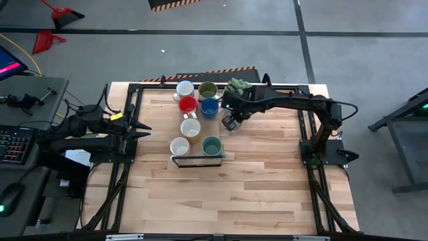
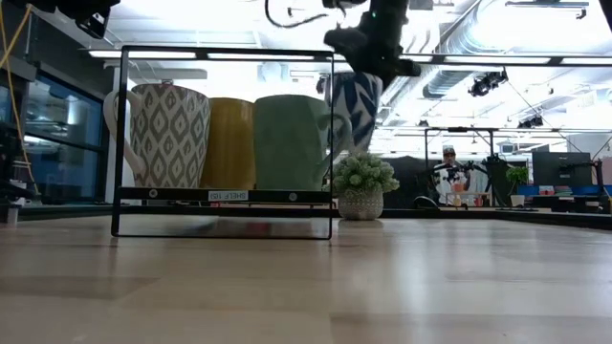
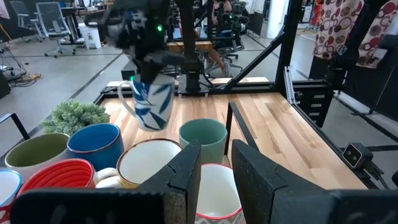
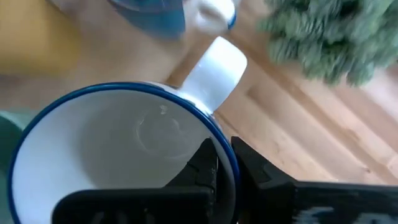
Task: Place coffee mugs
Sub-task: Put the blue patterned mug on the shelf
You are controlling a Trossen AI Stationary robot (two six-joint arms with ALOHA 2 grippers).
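A white mug with a blue leaf pattern and blue rim [image 3: 154, 102] hangs in the air beside the group of mugs, with my right gripper [image 1: 231, 122] shut on it. The other mugs stand on their bases on a low shelf: white [image 1: 185, 88], olive [image 1: 207, 89], red [image 1: 188, 104], blue [image 1: 209, 107], cream-yellow [image 1: 190, 128], patterned white [image 1: 179, 146] and teal [image 1: 211, 145]. My left gripper [image 1: 138, 127] waits at the table's left edge, open, with nothing between its fingers. My right gripper pinches the leaf-pattern mug's rim [image 4: 221, 140] next to the handle [image 4: 214, 68], one finger [image 4: 208, 165] inside the mug and one [image 4: 255, 168] outside. The fingers come from above, pointing steeply down. The mug hangs below them, lifted clear of the table and slightly tilted [image 2: 356, 100].
A black frame with a shelf bar [image 2: 225, 195] stands in front of the near mugs [image 1: 197, 161]. A small green potted plant [image 1: 237, 86] sits at the far edge, close behind my right gripper. Bare wood lies toward the near edge and to the right.
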